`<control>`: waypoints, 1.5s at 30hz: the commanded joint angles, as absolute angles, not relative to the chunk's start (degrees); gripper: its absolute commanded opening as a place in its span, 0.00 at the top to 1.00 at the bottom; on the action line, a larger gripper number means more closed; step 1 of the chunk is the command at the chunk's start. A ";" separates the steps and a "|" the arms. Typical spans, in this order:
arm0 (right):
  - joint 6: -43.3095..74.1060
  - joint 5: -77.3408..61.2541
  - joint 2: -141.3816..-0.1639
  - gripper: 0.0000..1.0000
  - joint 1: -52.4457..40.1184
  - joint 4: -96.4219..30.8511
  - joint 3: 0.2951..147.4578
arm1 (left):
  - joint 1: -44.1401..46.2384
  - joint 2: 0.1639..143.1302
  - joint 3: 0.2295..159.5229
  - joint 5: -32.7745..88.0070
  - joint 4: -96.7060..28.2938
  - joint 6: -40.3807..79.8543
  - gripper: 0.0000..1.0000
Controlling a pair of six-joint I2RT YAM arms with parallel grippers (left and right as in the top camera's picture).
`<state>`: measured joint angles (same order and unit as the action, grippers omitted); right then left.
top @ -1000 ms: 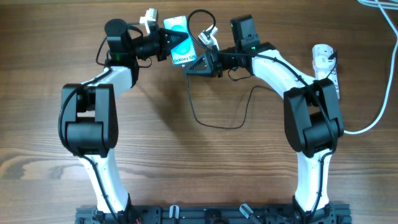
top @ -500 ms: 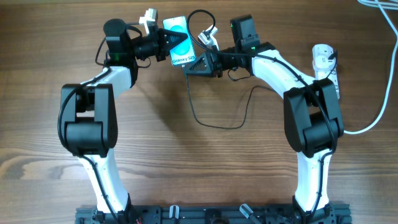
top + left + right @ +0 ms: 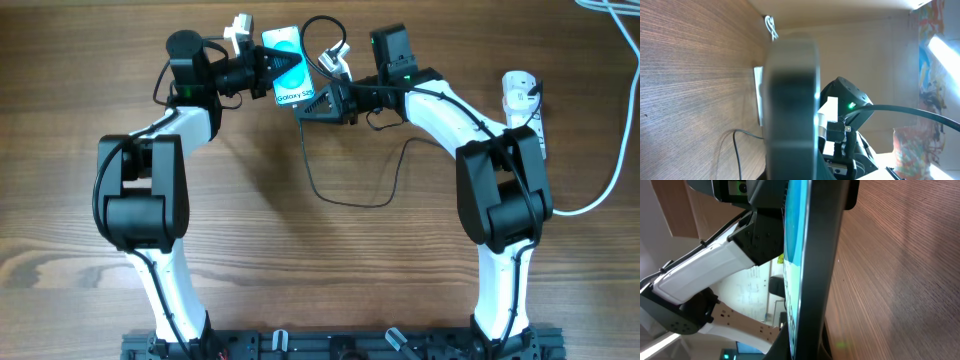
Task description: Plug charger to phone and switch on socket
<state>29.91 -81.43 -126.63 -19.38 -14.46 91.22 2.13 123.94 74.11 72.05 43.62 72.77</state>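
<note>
The phone (image 3: 288, 62), turquoise screen up, is held off the table at the far middle in my left gripper. My left gripper (image 3: 272, 68) is shut on its left side; the left wrist view shows only its blurred dark edge (image 3: 790, 100). My right gripper (image 3: 318, 98) is shut on the charger's plug at the phone's text end; the right wrist view shows the phone edge-on (image 3: 795, 255). The charger, a thin black cable (image 3: 345, 202), loops over the table below the phone and rises to its lower end (image 3: 737, 147). Its plug tip is hidden. The socket (image 3: 522, 100) lies at the far right behind my right arm.
The socket's thick white cord (image 3: 612, 170) runs along the right table edge. The socket also shows far off in the left wrist view (image 3: 758, 95), with the white cord (image 3: 771, 27) beyond. My right arm (image 3: 845, 105) fills the space past the phone.
</note>
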 commanded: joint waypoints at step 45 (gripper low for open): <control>29.17 -81.80 -125.99 0.95 -18.63 -14.13 92.14 | 1.74 122.89 74.17 75.55 44.21 71.00 0.96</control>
<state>29.91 -82.04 -126.63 -19.31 -14.48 91.22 1.65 123.94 74.11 73.60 43.77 71.05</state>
